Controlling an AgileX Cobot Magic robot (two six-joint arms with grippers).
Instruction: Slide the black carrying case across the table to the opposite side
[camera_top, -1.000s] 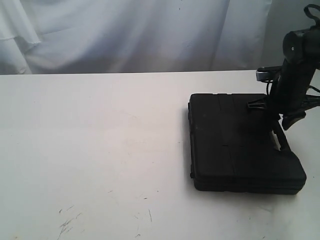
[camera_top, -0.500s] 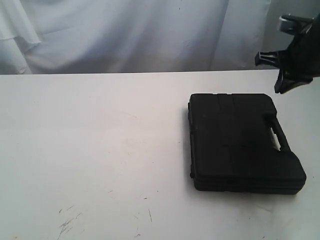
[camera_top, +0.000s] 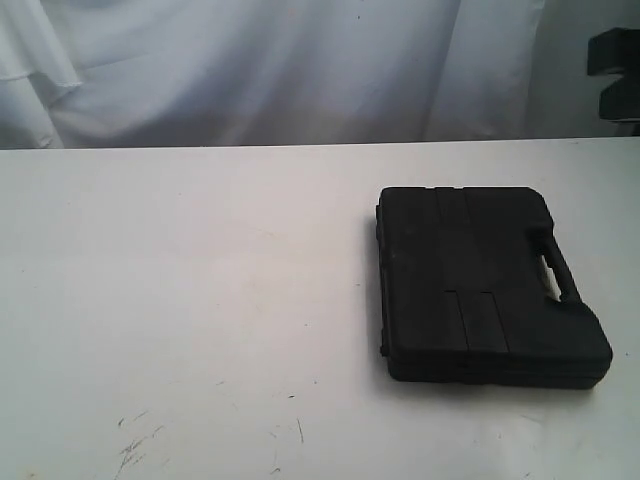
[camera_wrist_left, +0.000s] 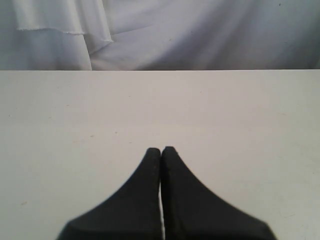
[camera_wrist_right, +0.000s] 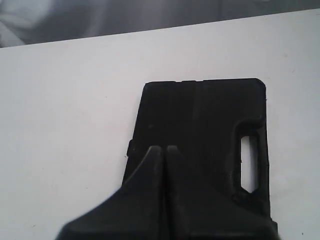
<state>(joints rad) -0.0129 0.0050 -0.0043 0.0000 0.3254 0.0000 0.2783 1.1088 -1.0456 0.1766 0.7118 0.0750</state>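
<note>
The black carrying case (camera_top: 480, 285) lies flat on the right part of the white table (camera_top: 200, 290), its handle (camera_top: 555, 272) toward the right edge. In the right wrist view the case (camera_wrist_right: 210, 115) fills the middle, with the handle slot (camera_wrist_right: 248, 162) visible. My right gripper (camera_wrist_right: 164, 149) is shut and empty, held up in the air over the case without touching it; only a dark piece of that arm (camera_top: 615, 75) shows at the exterior view's upper right edge. My left gripper (camera_wrist_left: 161, 150) is shut with nothing in it, above bare table; it does not show in the exterior view.
A white cloth backdrop (camera_top: 260, 70) hangs behind the table's far edge. Faint dark scratches (camera_top: 135, 450) mark the tabletop near the front left.
My right arm has lifted off the case's handle end and pulled up and back to the upper right, nearly out of the exterior view. The case has stayed put.
</note>
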